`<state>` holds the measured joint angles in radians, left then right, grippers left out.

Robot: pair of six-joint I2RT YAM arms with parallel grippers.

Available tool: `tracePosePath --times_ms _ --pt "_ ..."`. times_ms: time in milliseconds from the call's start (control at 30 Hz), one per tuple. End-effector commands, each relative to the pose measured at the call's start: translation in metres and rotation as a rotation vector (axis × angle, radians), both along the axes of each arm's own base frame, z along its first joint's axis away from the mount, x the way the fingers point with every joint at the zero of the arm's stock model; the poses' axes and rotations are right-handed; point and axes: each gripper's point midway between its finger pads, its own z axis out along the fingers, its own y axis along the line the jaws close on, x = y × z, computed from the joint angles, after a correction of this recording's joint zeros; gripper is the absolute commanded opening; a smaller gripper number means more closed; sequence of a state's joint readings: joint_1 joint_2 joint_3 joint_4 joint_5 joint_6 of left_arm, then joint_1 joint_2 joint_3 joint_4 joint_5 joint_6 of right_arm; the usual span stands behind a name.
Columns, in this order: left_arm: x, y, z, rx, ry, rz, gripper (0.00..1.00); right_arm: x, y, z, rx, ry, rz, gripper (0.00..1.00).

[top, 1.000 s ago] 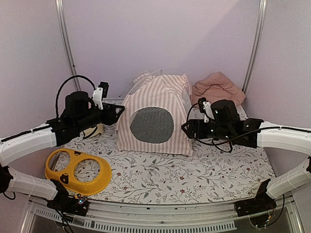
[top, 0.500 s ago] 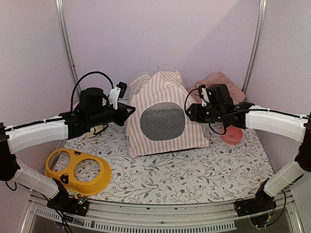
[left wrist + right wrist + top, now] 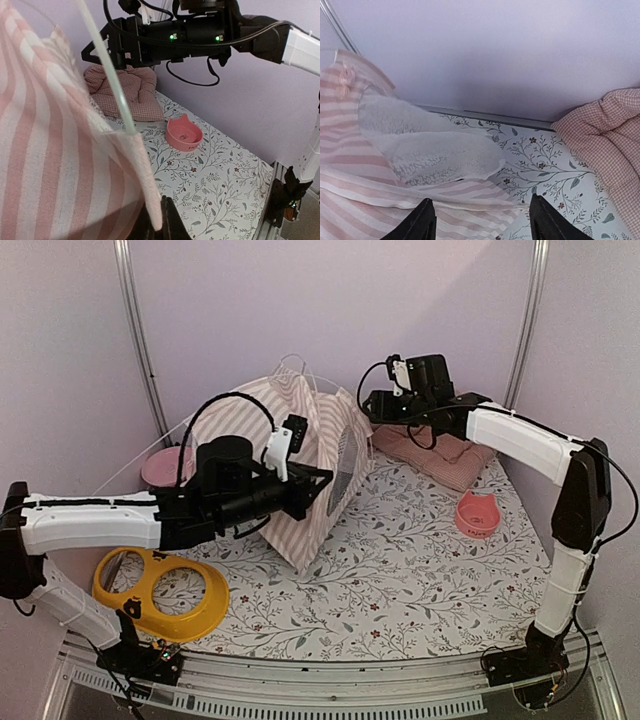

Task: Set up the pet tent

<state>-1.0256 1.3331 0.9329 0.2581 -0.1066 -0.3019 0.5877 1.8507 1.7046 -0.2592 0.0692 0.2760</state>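
The pet tent (image 3: 300,455), pink-and-white striped, stands at the middle back with its round mesh window (image 3: 342,468) turned to the right. My left gripper (image 3: 318,480) is shut on the tent's near corner hem; in the left wrist view the hem (image 3: 145,185) runs down into the closed fingers (image 3: 172,222) and a thin white pole (image 3: 107,75) rises from it. My right gripper (image 3: 372,405) is open above the tent's far right corner. In the right wrist view its fingers (image 3: 422,220) stand wide apart over the striped fabric (image 3: 420,212) and the sheer mesh curtain (image 3: 430,145).
A pink checked cushion (image 3: 440,452) lies at the back right. A pink cat-ear bowl (image 3: 478,513) sits right of centre. A yellow two-hole bowl stand (image 3: 160,590) is front left. Another pink bowl (image 3: 162,466) sits behind the left arm.
The tent has been turned, so its round window now faces right instead of front. My left gripper swung right with the tent's corner. My right gripper moved up and back.
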Motion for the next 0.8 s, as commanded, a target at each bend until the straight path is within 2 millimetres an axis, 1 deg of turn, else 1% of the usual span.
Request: tracePosePath --times_ms 0,33,67,100,167,200,233,333,433,500,533,567,600,667,767 --pt "0.041 -0.047 0.003 -0.023 0.037 0.045 0.13 0.032 -0.034 0.022 -0.011 -0.032 -0.058 0.73" --pt "0.046 -0.055 0.011 -0.042 0.039 0.029 0.2 0.03 -0.041 0.028 -0.014 -0.038 -0.072 0.77" --pt "0.05 -0.061 0.016 -0.053 0.042 0.021 0.29 0.027 -0.047 0.033 -0.022 -0.044 -0.084 0.8" --pt "0.054 -0.066 0.026 -0.065 0.035 0.015 0.36 0.023 -0.054 0.036 -0.03 -0.047 -0.094 0.82" --pt "0.058 -0.069 0.042 -0.079 0.014 0.013 0.44 0.011 -0.064 0.045 -0.026 -0.056 -0.088 0.84" --pt "0.059 -0.068 0.05 -0.089 0.008 0.015 0.47 0.001 -0.064 0.041 -0.014 -0.042 -0.065 0.85" --pt "0.061 -0.066 0.055 -0.097 0.008 0.016 0.49 -0.01 -0.061 0.043 0.01 -0.037 -0.027 0.85" --pt "0.064 -0.053 0.073 -0.126 0.014 0.017 0.54 -0.054 -0.039 0.033 0.097 0.01 0.117 0.84" --pt "0.059 -0.032 0.089 -0.145 0.0 0.027 0.57 -0.102 -0.012 0.017 0.11 0.017 0.207 0.85" --pt "0.055 -0.014 0.099 -0.152 -0.013 0.042 0.58 -0.133 0.005 0.013 0.133 0.004 0.267 0.85" --pt "0.053 -0.005 0.104 -0.154 -0.02 0.047 0.58 -0.152 0.014 0.001 0.131 0.015 0.292 0.85" --pt "0.051 0.006 0.109 -0.157 -0.027 0.058 0.58 -0.165 0.017 -0.007 0.13 0.018 0.303 0.85" --pt "0.049 0.015 0.11 -0.154 -0.03 0.07 0.58 -0.176 0.018 -0.012 0.13 0.019 0.302 0.85" --pt "0.045 0.038 0.119 -0.155 -0.049 0.105 0.58 -0.193 0.018 -0.03 0.128 0.04 0.287 0.85" --pt "0.043 0.079 0.119 -0.131 -0.068 0.208 0.58 -0.207 0.011 -0.062 0.127 0.087 0.229 0.85"
